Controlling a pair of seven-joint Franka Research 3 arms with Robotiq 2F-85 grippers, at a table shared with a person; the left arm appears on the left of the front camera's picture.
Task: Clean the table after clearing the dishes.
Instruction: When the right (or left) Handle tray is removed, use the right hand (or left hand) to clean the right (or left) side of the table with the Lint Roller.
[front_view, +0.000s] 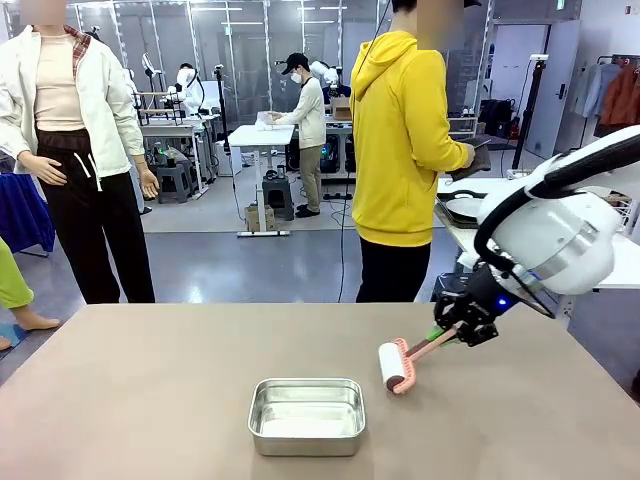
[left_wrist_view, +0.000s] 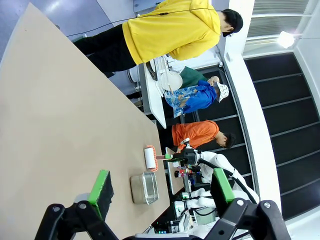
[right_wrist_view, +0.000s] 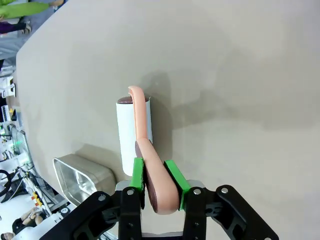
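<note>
My right gripper (front_view: 447, 333) (right_wrist_view: 155, 176) is shut on the pink handle of a lint roller (front_view: 397, 364) (right_wrist_view: 131, 131). The roller's white roll rests on the taupe table (front_view: 150, 380) (right_wrist_view: 225, 75), right of the middle. The left wrist view looks along the table (left_wrist_view: 55, 125), and there my left gripper (left_wrist_view: 162, 187) hangs open with nothing between its green pads. The roller (left_wrist_view: 149, 159) lies far off in that view. A person in a yellow hoodie (front_view: 400, 140) stands at the far side, turned to a white side table where a dark tray (front_view: 462, 208) and a white plate (left_wrist_view: 171, 80) of the dishes sit.
A small steel pan (front_view: 306, 415) (left_wrist_view: 144, 188) (right_wrist_view: 80, 175) stands near the table's front edge at the middle, just left of the roller. The white side table (front_view: 620, 265) sits behind my right arm (front_view: 560, 225).
</note>
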